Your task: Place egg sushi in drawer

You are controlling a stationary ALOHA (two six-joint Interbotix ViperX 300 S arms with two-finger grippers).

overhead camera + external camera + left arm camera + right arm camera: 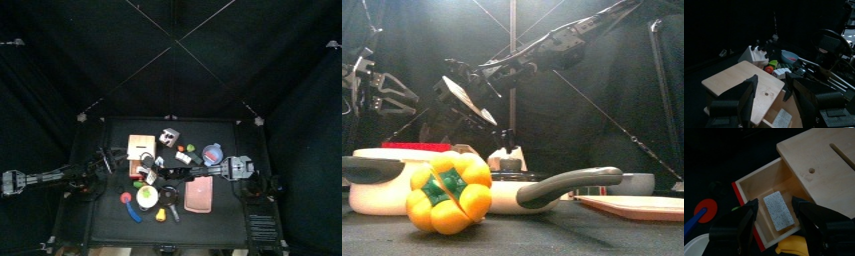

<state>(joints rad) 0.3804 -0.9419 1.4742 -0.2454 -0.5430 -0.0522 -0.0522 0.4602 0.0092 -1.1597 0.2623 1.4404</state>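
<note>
Presently, light tan wooden drawer [764, 203] open beneath right gripper [777, 210], jaws apart, grey-topped rectangular piece [779, 210] lying lengthwise between them; left jaws apart.

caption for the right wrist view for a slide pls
Right pincer open above the pulled-out wooden drawer, where a grey rectangular piece lies.

Drawer [817, 165] light tan wood, its pulled-out tray with a red front edge [747, 215]; inside lies a grey speckled rectangular piece [779, 210]. Front view: toy pepper [449, 192] yellow with a green centre, pan [402, 180] cream-white with dark grey handles, flat tray [643, 206] pink-red. Beside the drawer in the right wrist view a red disc [707, 208] with a dark centre and a blue handle [694, 220]; table [114, 225], curtains [80, 60] and both arms black
</note>
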